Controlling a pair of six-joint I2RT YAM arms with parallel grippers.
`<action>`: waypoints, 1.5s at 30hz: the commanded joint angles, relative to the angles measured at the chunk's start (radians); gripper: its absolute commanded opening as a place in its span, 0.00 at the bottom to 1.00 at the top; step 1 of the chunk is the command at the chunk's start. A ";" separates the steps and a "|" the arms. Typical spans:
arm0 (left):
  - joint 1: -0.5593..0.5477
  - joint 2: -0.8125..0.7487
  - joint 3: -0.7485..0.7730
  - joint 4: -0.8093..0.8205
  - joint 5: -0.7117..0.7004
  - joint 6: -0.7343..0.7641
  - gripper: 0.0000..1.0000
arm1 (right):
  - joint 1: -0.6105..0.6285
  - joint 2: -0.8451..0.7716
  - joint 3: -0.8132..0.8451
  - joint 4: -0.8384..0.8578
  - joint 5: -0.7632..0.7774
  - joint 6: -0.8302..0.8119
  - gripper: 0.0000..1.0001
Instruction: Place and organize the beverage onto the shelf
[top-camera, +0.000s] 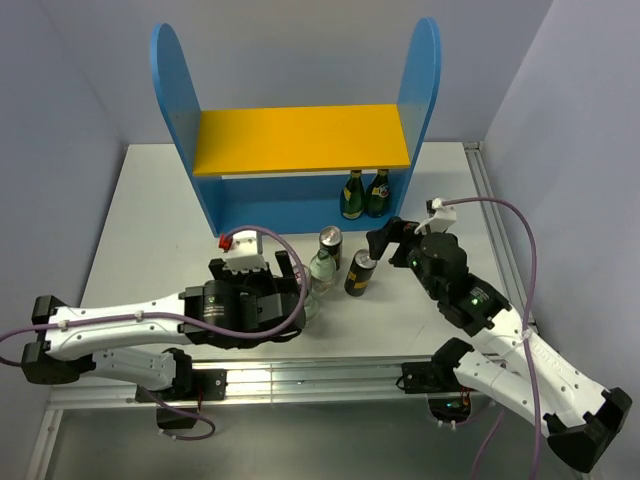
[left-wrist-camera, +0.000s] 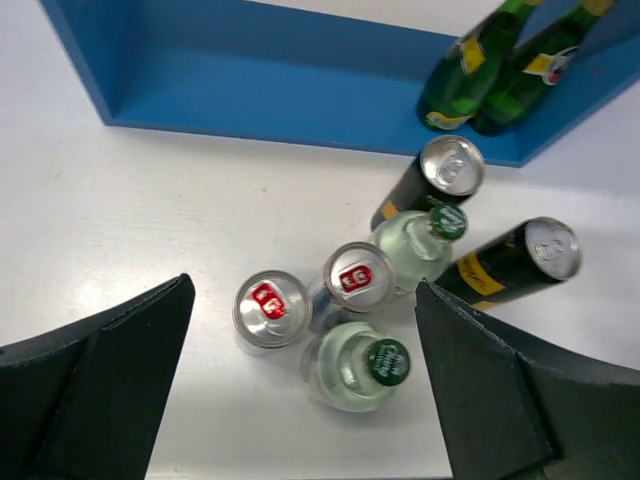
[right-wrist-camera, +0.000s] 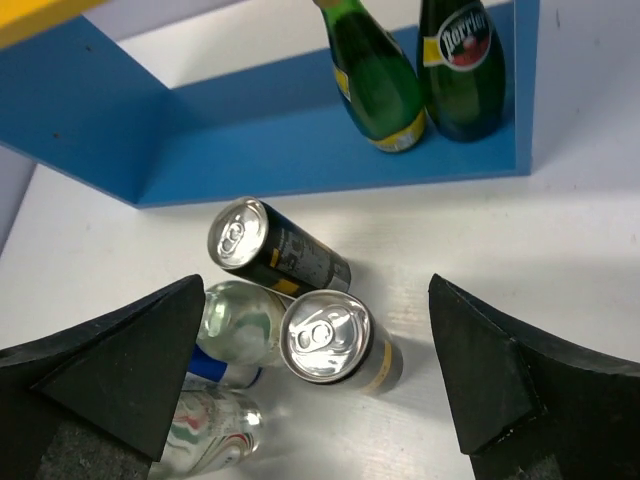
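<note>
The shelf (top-camera: 300, 140) stands at the back, its yellow-orange board bare. The beverages stand clustered in front of it: two black-and-gold cans (right-wrist-camera: 328, 335) (right-wrist-camera: 270, 245), two clear green-capped bottles (left-wrist-camera: 355, 365) (left-wrist-camera: 415, 240) and two slim cans with red tabs (left-wrist-camera: 270, 308) (left-wrist-camera: 358, 278). My left gripper (left-wrist-camera: 303, 300) is open and hovers above the cluster, near the slim cans and one bottle. It shows over them in the top view (top-camera: 250, 267). My right gripper (right-wrist-camera: 318, 290) is open above the nearer black-and-gold can, and also shows in the top view (top-camera: 393, 238).
Two dark green bottles (top-camera: 352, 195) (top-camera: 378, 192) stand on the shelf's lower level at its right end. The blue lower floor (left-wrist-camera: 250, 95) to their left is bare. The drinks stand close together, some touching.
</note>
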 joint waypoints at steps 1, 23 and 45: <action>-0.019 0.011 0.030 -0.292 -0.087 -0.267 0.99 | 0.031 -0.038 0.012 0.007 0.051 -0.042 1.00; -0.067 -0.258 -0.574 0.419 0.189 -0.016 0.99 | 0.038 -0.082 -0.097 0.060 0.053 -0.045 1.00; 0.185 -0.015 -0.749 1.005 0.238 0.334 0.99 | 0.038 -0.110 -0.112 0.059 0.054 -0.038 1.00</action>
